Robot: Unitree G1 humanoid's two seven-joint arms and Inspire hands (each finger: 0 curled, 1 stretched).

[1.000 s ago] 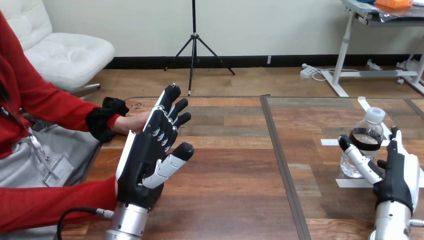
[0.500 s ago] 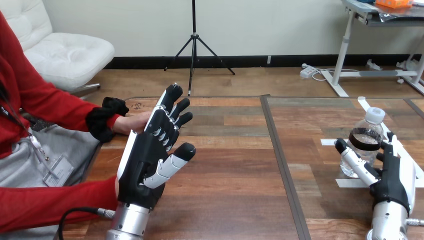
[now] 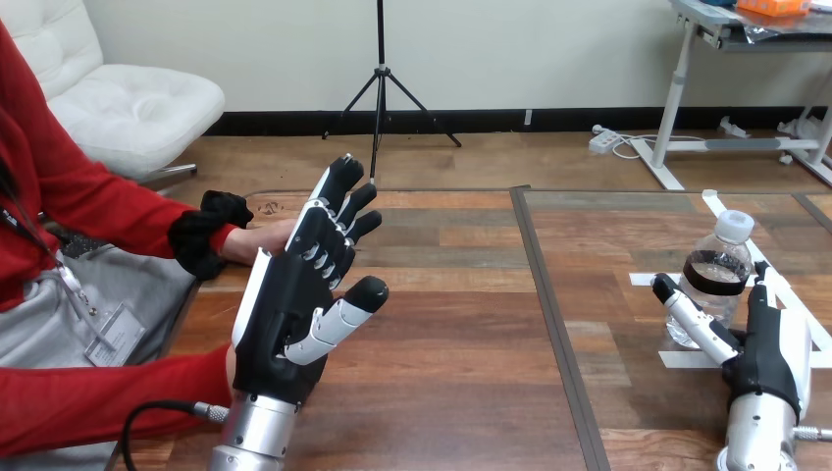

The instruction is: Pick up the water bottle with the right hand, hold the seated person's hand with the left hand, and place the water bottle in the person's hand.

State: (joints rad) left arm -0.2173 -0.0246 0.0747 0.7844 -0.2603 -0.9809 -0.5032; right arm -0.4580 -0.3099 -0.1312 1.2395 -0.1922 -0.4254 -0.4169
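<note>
rising from the near edge at the left, a silver forearm ends in the left hand (image 3: 285,314), which stands upright above the wooden table (image 3: 461,324). its fingers (image 3: 338,201) are straight and close together, pointing up and far, and its thumb juts out to the right; it holds nothing.

at the near right, the right hand (image 3: 770,348) stands low over the table with its thumb (image 3: 692,316) stretched toward the far left and its fingers straight. the hand is spread wide, not clamped. the water bottle (image 3: 716,280) stands upright on the table just beyond it, between thumb and fingers: the thumb lies along the bottle's near left side and the fingers rise at its right. whether either touches the bottle cannot be told. the bottle is clear, with a dark band around its upper part and a white cap (image 3: 735,226). white tape strips (image 3: 692,359) lie on the table around its base.

farther back at the left, the person's hand (image 3: 260,240) rests at the table's left side, coming out of a red sleeve with a dark cuff. it sits just behind the left hand's fingers, which hide part of it; whether the two touch cannot be told.
</note>
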